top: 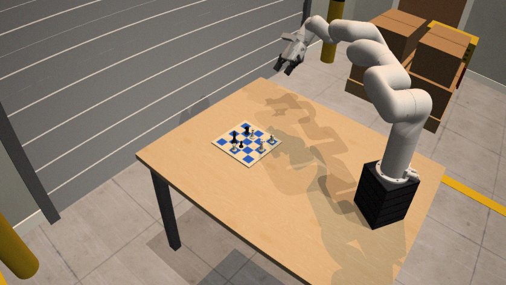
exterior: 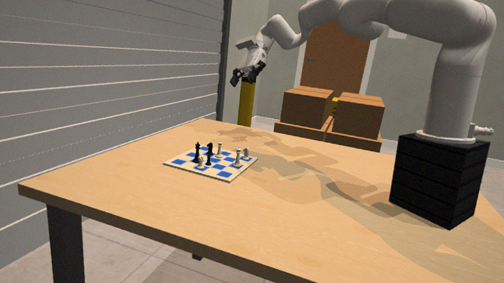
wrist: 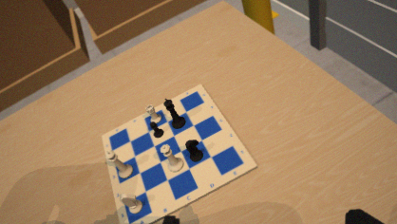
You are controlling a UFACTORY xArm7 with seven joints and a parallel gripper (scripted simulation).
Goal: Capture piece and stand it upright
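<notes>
The chessboard [wrist: 227,160], blue and cream, lies flat on the wooden table [top: 219,198], toward its far-left part in the top view. Seven pieces stand upright on it. In the wrist view a black king [wrist: 175,114] stands near the board's centre, with a black pawn [wrist: 157,129] at its eight o'clock and a black knight [wrist: 193,150] at its five o'clock. A white rook [wrist: 152,113] stands at the king's nine o'clock; three more white pieces [wrist: 173,158] stand along the lower left. The gripper [top: 287,66] hangs high above the table's far edge, at the board's one o'clock in the top view, fingers spread wide with nothing between them. The arm's black pedestal [top: 371,212] stands on the table at the board's four o'clock.
</notes>
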